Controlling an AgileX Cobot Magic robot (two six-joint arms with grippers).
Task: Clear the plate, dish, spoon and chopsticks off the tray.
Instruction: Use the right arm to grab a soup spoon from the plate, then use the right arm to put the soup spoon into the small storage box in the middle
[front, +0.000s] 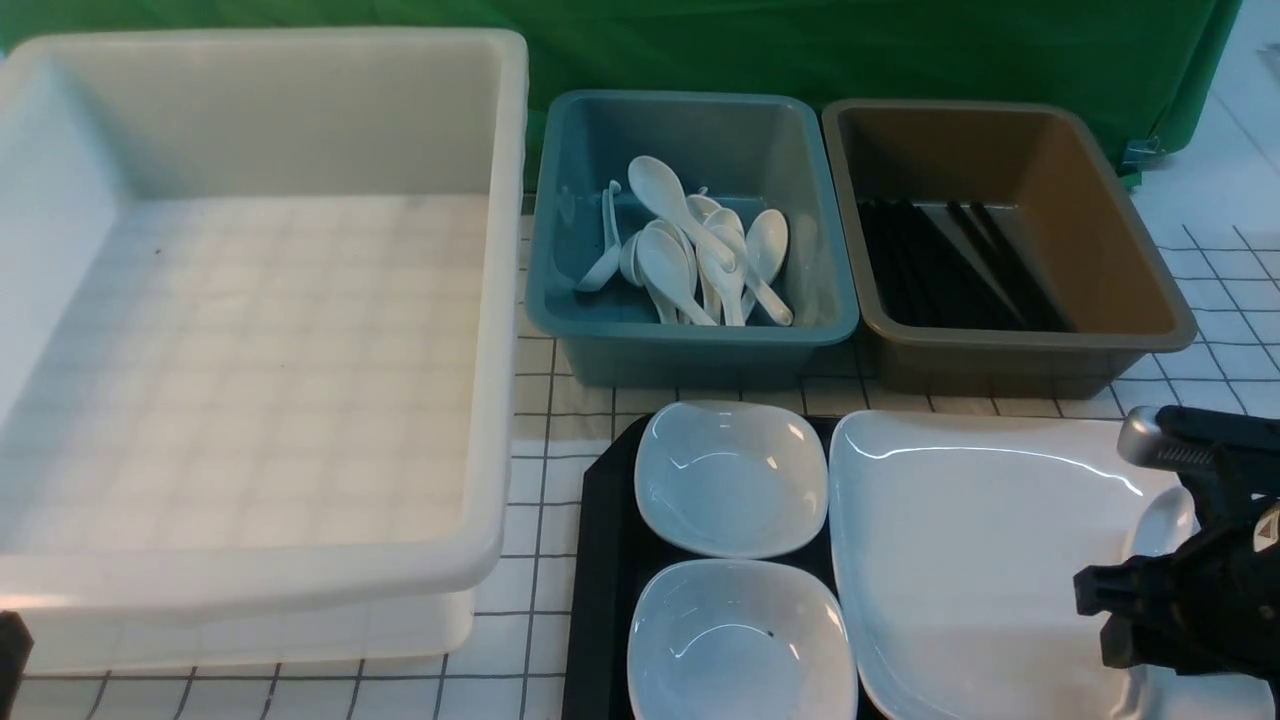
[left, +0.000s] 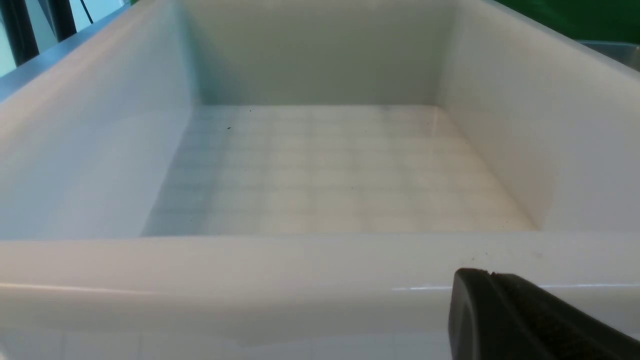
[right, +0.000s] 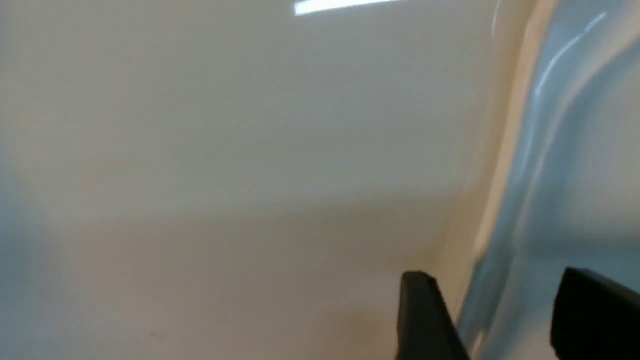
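Note:
The black tray (front: 600, 560) lies at the front. On it rest two small white dishes (front: 730, 478) (front: 740, 640) and the large white plate (front: 960, 560). A white spoon (front: 1165, 520) lies along the plate's right edge. My right gripper (front: 1110, 622) hangs low over that edge, open. In the right wrist view its fingers (right: 420, 315) stand apart astride the spoon (right: 565, 150), with the plate (right: 250, 150) beneath. My left gripper (left: 480, 275) is shut on nothing, in front of the white tub's near wall. No chopsticks show on the tray.
A big empty white tub (front: 490, 300) fills the left. Behind the tray stand a blue tub (front: 690, 345) holding several white spoons and a brown tub (front: 1010, 350) holding black sticks. The cloth is white with a grid, and green drape hangs behind.

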